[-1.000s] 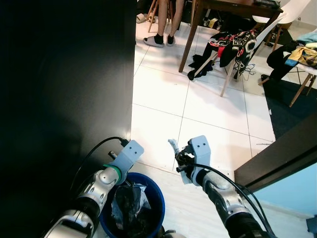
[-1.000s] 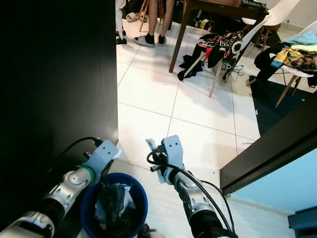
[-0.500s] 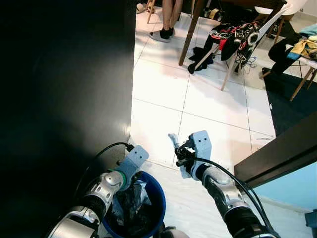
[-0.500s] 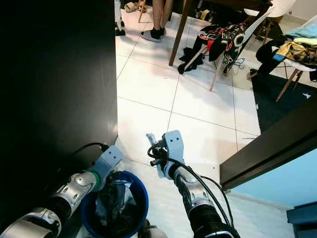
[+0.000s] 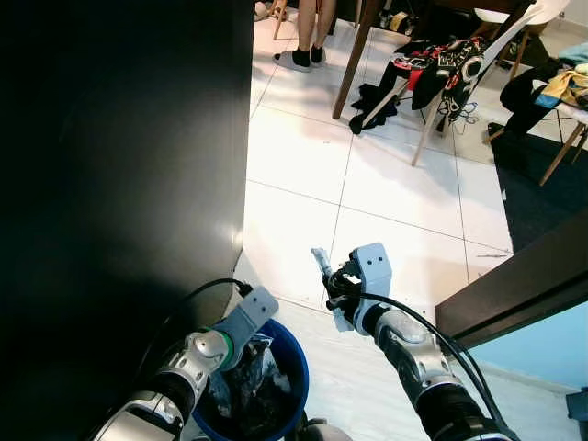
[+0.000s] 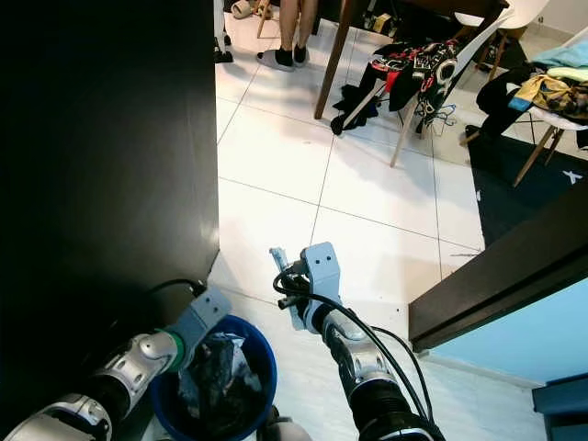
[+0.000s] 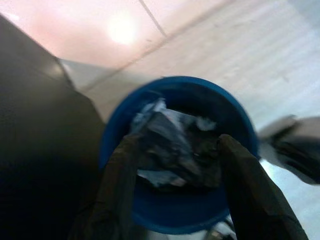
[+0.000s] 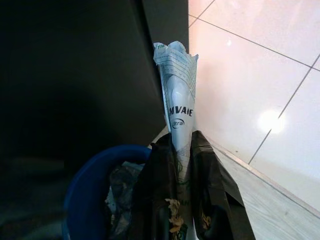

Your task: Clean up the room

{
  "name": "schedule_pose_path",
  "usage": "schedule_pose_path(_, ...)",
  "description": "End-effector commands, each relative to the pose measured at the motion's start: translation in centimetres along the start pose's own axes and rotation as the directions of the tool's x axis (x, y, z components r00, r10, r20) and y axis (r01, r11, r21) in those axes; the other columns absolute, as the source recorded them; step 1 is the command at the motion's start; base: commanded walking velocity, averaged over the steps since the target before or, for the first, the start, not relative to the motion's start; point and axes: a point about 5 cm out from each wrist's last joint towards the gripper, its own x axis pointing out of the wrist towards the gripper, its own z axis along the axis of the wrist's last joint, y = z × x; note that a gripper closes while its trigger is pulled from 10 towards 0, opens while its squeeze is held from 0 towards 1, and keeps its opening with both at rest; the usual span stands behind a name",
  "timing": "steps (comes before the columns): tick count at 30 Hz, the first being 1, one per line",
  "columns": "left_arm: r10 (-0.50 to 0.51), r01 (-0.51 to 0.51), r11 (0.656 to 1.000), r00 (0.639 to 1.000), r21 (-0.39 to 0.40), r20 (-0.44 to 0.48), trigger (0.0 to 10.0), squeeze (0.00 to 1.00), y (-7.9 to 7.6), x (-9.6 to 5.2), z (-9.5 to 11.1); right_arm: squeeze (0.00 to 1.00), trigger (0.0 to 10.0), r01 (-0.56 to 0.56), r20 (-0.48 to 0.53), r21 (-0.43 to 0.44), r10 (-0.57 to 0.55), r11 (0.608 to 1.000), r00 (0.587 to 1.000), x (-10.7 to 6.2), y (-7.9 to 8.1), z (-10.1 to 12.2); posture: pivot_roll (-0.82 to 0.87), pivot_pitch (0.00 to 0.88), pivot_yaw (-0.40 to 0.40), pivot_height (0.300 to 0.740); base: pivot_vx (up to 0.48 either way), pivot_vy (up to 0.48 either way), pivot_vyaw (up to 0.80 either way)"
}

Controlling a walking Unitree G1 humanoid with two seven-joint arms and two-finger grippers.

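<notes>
**Wrapper held beside the blue bin**

Our right gripper (image 5: 323,276), fingers closed on a pale wrapper (image 8: 177,107), hovers just right of the blue bin (image 5: 292,354). Our left gripper (image 7: 172,165), fingers spread and empty, has dropped closer over the bin's rubbish. Dark wall (image 5: 119,184) bounds left; open tiled floor (image 5: 386,184) ahead.

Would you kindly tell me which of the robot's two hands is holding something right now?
The right hand: it grips a crumpled printed wrapper. The left hand hangs open above the blue bin.
</notes>
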Motion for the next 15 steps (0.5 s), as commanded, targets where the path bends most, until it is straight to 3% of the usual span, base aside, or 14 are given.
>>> schedule_pose_path(1,0.091,-0.091,0.996,0.995,-0.005,0.028,10.0,0.00,0.9,-0.5,-0.6,0.00,10.0,-0.062,-0.071,-0.001,0.061,0.998,0.996,-0.5,0.6,-1.6,-0.04,0.200,-0.053,0.740,0.000,0.000,0.00)
schedule_pose_path(6,0.182,-0.180,0.983,0.979,-0.032,0.089,10.0,0.00,2.9,-1.7,-0.9,0.00,10.0,-0.150,-0.176,-0.029,0.143,0.988,0.974,-0.4,1.6,-3.1,-0.03,0.202,-0.056,0.740,0.000,0.000,0.00)
schedule_pose_path(8,0.182,-0.180,0.983,0.979,-0.032,0.089,10.0,0.00,2.9,-1.7,-0.9,0.00,10.0,-0.150,-0.176,-0.029,0.143,0.988,0.974,-0.4,1.6,-3.1,-0.03,0.202,-0.056,0.740,0.000,0.000,0.00)
schedule_pose_path(10,0.162,-0.162,0.987,0.977,-0.009,0.141,10.0,0.00,3.1,-4.2,-2.0,0.00,10.0,-0.162,-0.217,-0.037,0.151,0.986,0.964,0.2,2.2,-3.5,0.00,0.209,-0.062,0.740,0.000,0.000,0.00)
schedule_pose_path(12,0.162,-0.162,0.987,0.977,-0.009,0.141,10.0,0.00,3.1,-4.2,-2.0,0.00,10.0,-0.162,-0.217,-0.037,0.151,0.986,0.964,0.2,2.2,-3.5,0.00,0.209,-0.062,0.740,0.000,0.000,0.00)
schedule_pose_path(13,0.161,-0.162,0.987,0.974,-0.010,0.156,10.0,0.00,2.8,-5.6,-2.5,0.34,10.0,-0.170,-0.232,-0.040,0.156,0.985,0.960,0.5,2.5,-3.6,0.02,0.214,-0.068,0.740,0.000,0.000,0.00)
schedule_pose_path(14,0.161,-0.162,0.987,0.974,-0.010,0.156,10.0,0.00,2.8,-5.6,-2.5,0.34,10.0,-0.170,-0.232,-0.040,0.156,0.985,0.960,0.5,2.5,-3.6,0.02,0.214,-0.068,0.740,0.000,0.000,0.00)
schedule_pose_path(15,0.167,-0.165,0.986,0.972,-0.031,0.165,10.0,0.00,2.5,-6.8,-2.6,1.00,10.0,-0.182,-0.259,-0.049,0.163,0.982,0.952,0.7,2.7,-3.8,0.04,0.216,-0.075,0.740,0.000,0.000,0.00)
